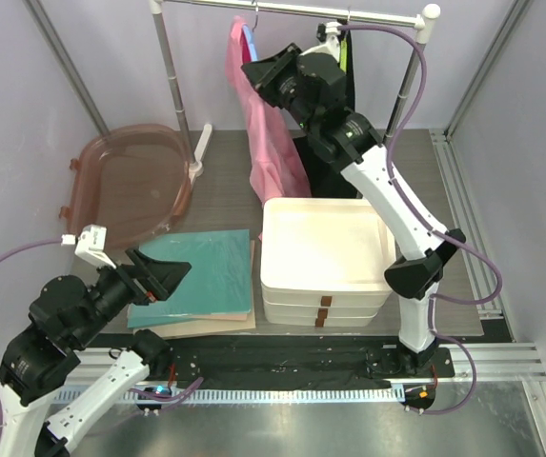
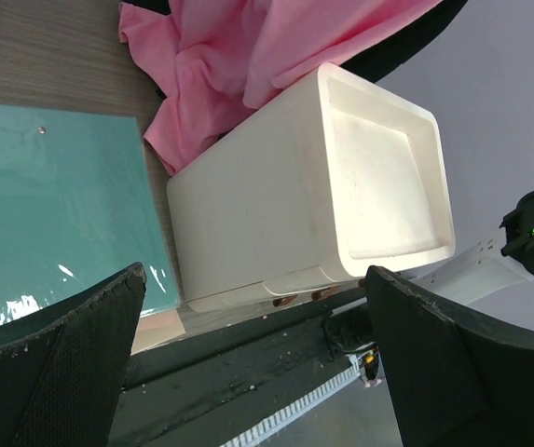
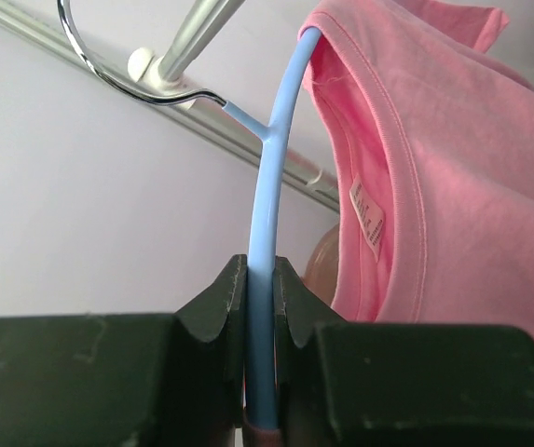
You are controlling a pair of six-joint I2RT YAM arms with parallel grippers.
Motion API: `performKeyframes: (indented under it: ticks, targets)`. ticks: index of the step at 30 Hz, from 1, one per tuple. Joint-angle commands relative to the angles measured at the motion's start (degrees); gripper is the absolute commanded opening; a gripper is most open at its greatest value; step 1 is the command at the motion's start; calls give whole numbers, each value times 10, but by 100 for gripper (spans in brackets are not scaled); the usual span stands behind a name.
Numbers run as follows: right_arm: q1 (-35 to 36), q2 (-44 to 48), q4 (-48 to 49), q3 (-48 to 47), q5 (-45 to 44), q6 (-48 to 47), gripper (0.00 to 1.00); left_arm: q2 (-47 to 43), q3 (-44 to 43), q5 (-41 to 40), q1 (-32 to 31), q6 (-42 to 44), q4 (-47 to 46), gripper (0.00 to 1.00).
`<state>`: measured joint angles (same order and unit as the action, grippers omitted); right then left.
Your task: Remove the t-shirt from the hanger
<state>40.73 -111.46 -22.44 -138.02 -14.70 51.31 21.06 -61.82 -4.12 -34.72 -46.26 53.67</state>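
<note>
A pink t-shirt (image 1: 271,133) hangs from a light blue hanger (image 1: 248,40) on the metal rail (image 1: 292,9) at the back. In the right wrist view the hanger (image 3: 265,242) has a metal hook over the rail, and the t-shirt (image 3: 434,186) covers only its right arm; the left arm is bare. My right gripper (image 3: 260,307) is shut on that bare blue arm, and shows up high in the top view (image 1: 253,71). My left gripper (image 1: 172,274) is open and empty, well above the table at the front left. The shirt's hem (image 2: 239,65) shows in the left wrist view.
A white stacked bin (image 1: 325,257) stands mid-table under the shirt, also seen in the left wrist view (image 2: 341,177). A teal folder (image 1: 201,276) lies left of it. A pinkish translucent lid (image 1: 130,186) sits at back left. A dark garment (image 1: 353,67) hangs behind the right arm.
</note>
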Motion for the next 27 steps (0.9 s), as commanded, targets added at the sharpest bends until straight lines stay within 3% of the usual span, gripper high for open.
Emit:
performKeyframes:
  ticks: [1,7,11,16,22,26,27]
  targets:
    - [34,59,99,-13,-64,20,1,-4,-16,-4,3,-6,-3,99]
    - [86,80,129,30,-104,31,1,6,-23,-39,3,-9,7,94]
    - [109,117,159,115,-97,38,1,45,-61,-80,3,14,11,90]
    - [119,171,248,267,-60,39,1,150,-126,-103,3,55,-34,85]
    - [119,216,274,357,17,6,1,289,-212,-128,3,81,-81,83]
    - [119,248,284,405,56,-10,1,347,-255,-199,3,91,-122,82]
    - [119,255,291,415,70,-15,1,363,-266,-224,3,93,-131,77]
